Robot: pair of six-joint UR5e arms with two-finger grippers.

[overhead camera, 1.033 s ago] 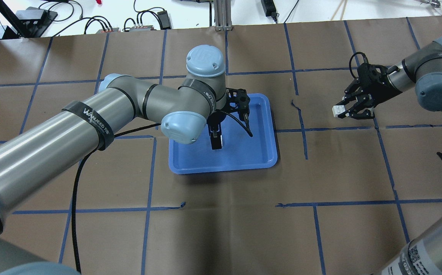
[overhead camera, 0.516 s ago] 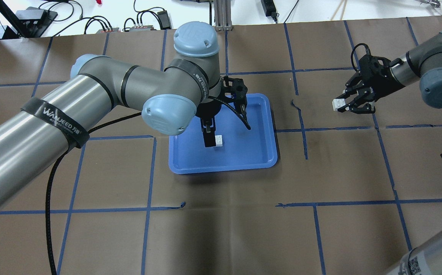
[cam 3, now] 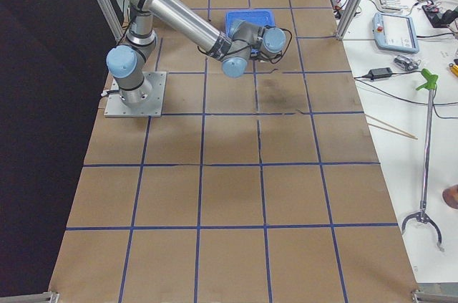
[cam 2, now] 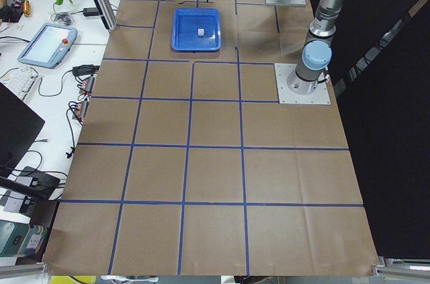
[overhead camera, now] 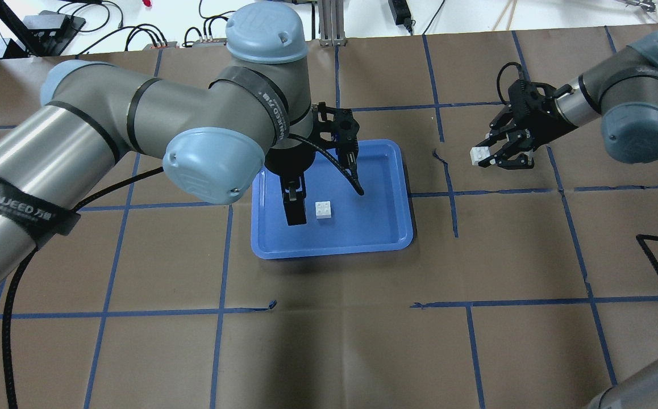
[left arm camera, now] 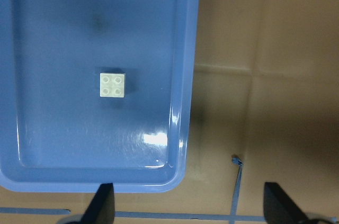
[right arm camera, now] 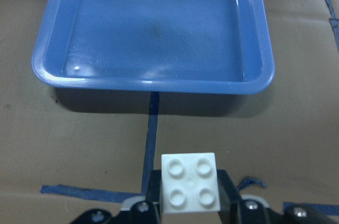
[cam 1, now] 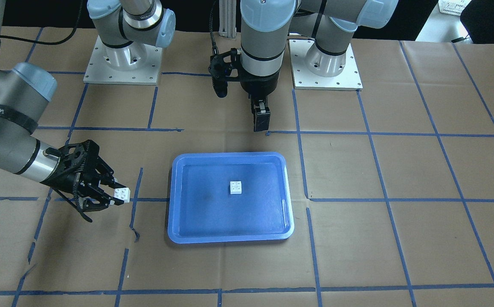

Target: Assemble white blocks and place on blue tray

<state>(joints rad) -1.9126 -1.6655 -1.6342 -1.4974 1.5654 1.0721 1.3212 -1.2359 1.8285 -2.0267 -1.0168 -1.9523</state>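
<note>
— Resting where, the first block (overhead camera: 323, 209)?
— Studs up near the middle of the tray (overhead camera: 390, 241), nothing touching it.
— And the left gripper (overhead camera: 294, 211)?
— Above the tray, high up and well clear of that block, fingers spread and empty.
— The other block (overhead camera: 480, 154)?
— Pinched by the right gripper (overhead camera: 485, 159) above the paper, well apart from the tray.

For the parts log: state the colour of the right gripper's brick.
The brick in the right gripper is white, clearest in the right wrist-mounted view.
</note>
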